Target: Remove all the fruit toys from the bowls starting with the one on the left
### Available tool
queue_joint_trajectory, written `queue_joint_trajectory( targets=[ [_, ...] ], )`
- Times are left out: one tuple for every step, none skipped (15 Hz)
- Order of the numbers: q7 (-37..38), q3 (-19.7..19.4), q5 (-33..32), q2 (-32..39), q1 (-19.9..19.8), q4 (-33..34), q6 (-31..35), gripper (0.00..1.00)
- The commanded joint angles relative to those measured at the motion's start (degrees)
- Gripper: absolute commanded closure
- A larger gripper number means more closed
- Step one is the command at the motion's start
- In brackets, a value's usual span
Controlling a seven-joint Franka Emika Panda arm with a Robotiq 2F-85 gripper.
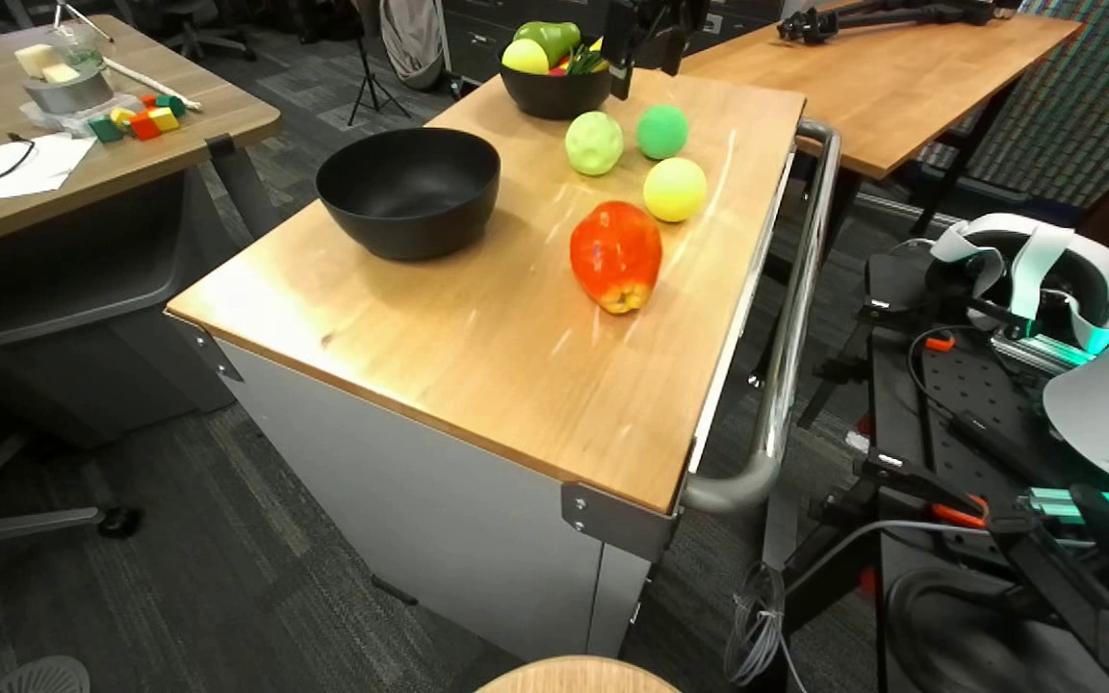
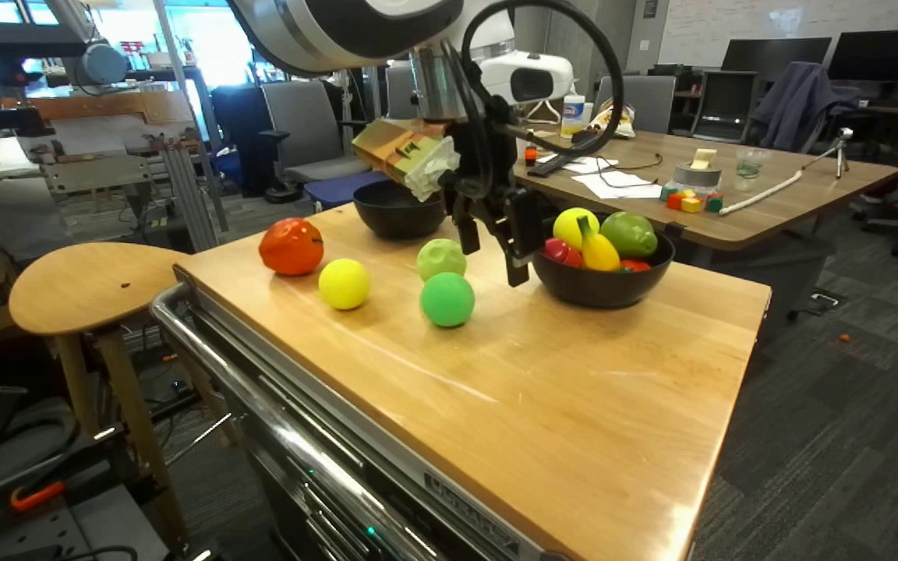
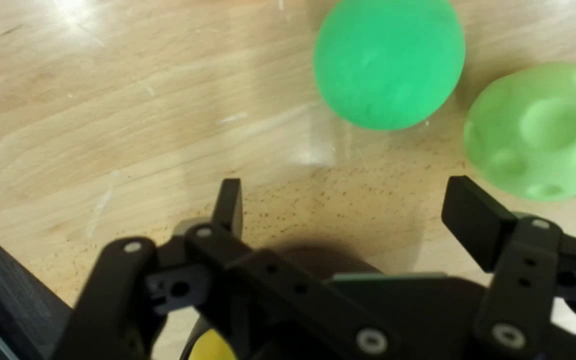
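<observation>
- Tool (image 3: 343, 210): fingers apart, over the tabletop (image 2: 613, 405), near the filled bowl (image 2: 605, 293).
- Filled bowl holds banana (image 2: 599, 252), green pepper-like toy (image 2: 630, 235), red toy (image 2: 561, 253), round yellow toy (image 2: 572, 224).
- Loose on tabletop: red-orange toy (image 1: 615, 252), yellow ball (image 1: 675, 190), green ball (image 1: 662, 131), dimpled light-green ball (image 1: 594, 143).
- Second bowl (image 1: 420, 228) stands apart from filled bowl.

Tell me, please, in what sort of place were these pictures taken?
Probably a robotics lab or research office: a robot arm, what looks like a VR headset, and a whiteboard in the background suggest it.
</observation>
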Motion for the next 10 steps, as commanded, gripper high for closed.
queue_joint_trajectory(
  targets=[
    [-3.04,0.67,4.07,-2.75,-0.21,2.37,0.91,0.00],
    [-4.45,0.87,6.05,-2.31,-0.29,4.47,0.70,0.00],
    [-4.56,1.05,9.16,-1.73,-0.30,7.32,-2.10,0.00],
    [-2.38,0.49,5.11,-1.93,-0.13,3.46,0.08,0.00],
    [-2.69,0.52,5.68,-1.94,-0.14,4.55,-0.53,0.00],
    [-2.69,0.50,5.67,-1.83,-0.14,4.43,-0.56,0.00],
    [-2.68,0.49,5.66,-1.68,-0.14,4.04,-0.55,0.00],
    [-2.68,0.49,5.65,-1.51,-0.13,3.75,-0.53,0.00],
    [-2.67,0.49,5.65,-1.33,-0.13,3.69,-0.52,0.00],
    [-1.99,0.67,5.87,-0.94,0.09,3.96,0.16,0.00]
  ],
)
